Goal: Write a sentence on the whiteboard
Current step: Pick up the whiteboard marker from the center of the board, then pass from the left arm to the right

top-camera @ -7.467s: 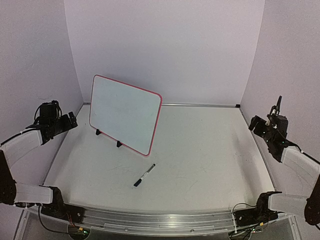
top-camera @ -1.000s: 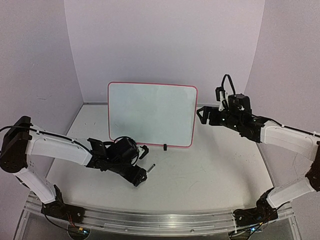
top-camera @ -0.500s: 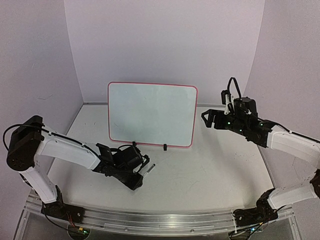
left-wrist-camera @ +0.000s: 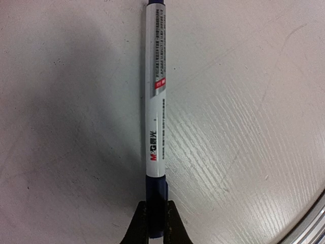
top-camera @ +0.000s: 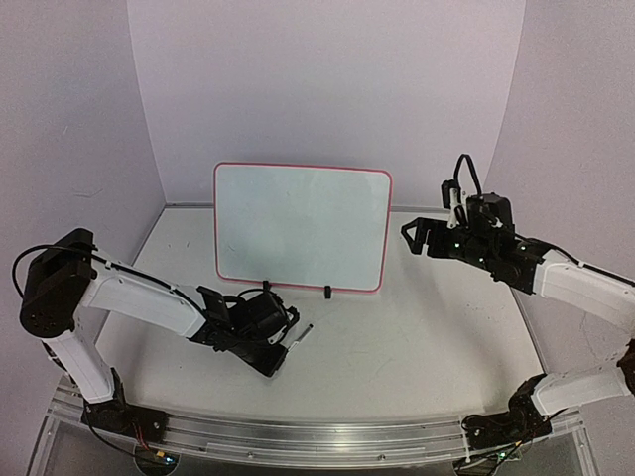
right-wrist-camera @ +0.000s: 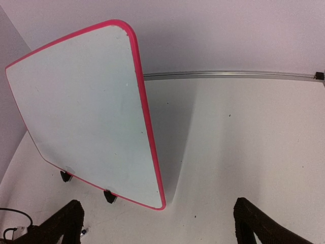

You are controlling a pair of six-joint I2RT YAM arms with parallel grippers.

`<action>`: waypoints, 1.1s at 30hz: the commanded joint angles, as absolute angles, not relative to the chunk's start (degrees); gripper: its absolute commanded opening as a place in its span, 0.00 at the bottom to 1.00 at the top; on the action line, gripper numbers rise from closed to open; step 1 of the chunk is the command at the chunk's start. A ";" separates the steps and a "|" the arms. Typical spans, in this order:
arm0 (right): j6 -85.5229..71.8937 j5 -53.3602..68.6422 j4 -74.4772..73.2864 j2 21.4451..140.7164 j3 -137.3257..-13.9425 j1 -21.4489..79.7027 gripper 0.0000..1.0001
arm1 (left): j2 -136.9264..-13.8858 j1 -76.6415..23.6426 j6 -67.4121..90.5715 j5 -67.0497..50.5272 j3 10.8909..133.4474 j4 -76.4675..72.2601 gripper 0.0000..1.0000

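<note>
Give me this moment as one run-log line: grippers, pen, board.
left gripper: shut on marker pen, blue end | right gripper: open, empty, facing whiteboard | whiteboard: upright, blank

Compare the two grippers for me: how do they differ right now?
The left gripper is shut on the marker's blue end; the right gripper is open and empty. The left gripper is low at the table, in front of the whiteboard; the right gripper is raised to the whiteboard's right, facing it. Neither touches the whiteboard, which is blank.
</note>
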State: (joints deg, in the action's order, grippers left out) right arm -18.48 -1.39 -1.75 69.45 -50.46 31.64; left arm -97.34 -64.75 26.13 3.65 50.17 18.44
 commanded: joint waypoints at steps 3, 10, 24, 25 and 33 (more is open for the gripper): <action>-17.12 6.93 -8.88 66.72 -52.31 31.58 0.98 | -95.16 -65.33 26.57 6.09 48.60 20.59 0.00; -15.49 30.97 -20.17 68.29 -56.86 31.56 0.98 | -89.55 -65.39 20.49 1.43 51.35 21.49 0.00; -17.59 62.54 -22.87 85.05 -60.01 36.28 0.89 | -85.02 -65.48 11.56 -16.95 60.72 23.06 0.00; -17.35 63.12 -22.76 85.96 -60.29 36.78 0.88 | -85.04 -65.54 11.46 -17.64 61.23 23.10 0.00; -18.73 65.17 -18.77 89.79 -60.53 38.32 0.76 | -83.74 -65.85 13.08 -19.78 61.02 19.97 0.00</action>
